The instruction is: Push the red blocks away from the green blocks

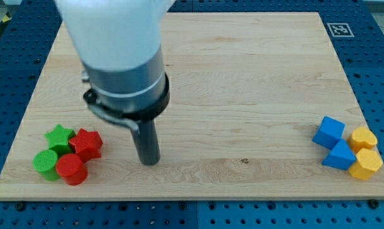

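Observation:
A red star block (86, 144) and a red cylinder (71, 169) sit at the view's lower left of the wooden board (242, 83). They touch a green star block (59, 137) and a green cylinder (46, 164) just to their left. My tip (149, 161) rests on the board to the right of the red blocks, a short gap from the red star, touching no block.
At the view's lower right lie a blue cube (329, 132), a blue triangular block (340, 156), a yellow heart block (363, 137) and a yellow hexagonal block (366, 164), clustered near the board's right edge. A marker tag (339, 29) sits at the top right corner.

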### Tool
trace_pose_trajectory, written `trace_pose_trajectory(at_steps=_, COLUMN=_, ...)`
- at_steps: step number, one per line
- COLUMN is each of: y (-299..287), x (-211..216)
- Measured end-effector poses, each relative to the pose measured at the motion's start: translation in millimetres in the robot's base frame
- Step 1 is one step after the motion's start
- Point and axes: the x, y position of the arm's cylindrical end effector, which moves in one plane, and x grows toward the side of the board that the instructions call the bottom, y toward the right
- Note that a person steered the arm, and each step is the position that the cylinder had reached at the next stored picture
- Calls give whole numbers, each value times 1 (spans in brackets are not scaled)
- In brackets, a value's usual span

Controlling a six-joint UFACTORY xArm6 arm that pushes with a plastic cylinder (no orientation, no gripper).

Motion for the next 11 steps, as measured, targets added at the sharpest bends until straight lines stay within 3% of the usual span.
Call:
trace_pose_trajectory(at_steps=1, y=-29, x=-54)
trace_pose_trajectory(at_steps=2, y=-75, x=-80)
trace_pose_trajectory(at_steps=4, y=-215, x=-74)
trace_pose_trajectory(at_steps=5, y=-228, x=-32)
trace_pose_trajectory(at_steps=7, y=-221, x=54)
trace_pose_trajectory(at_steps=9, y=-145, x=64)
trace_pose_trajectory(at_steps=11, y=-130, x=55)
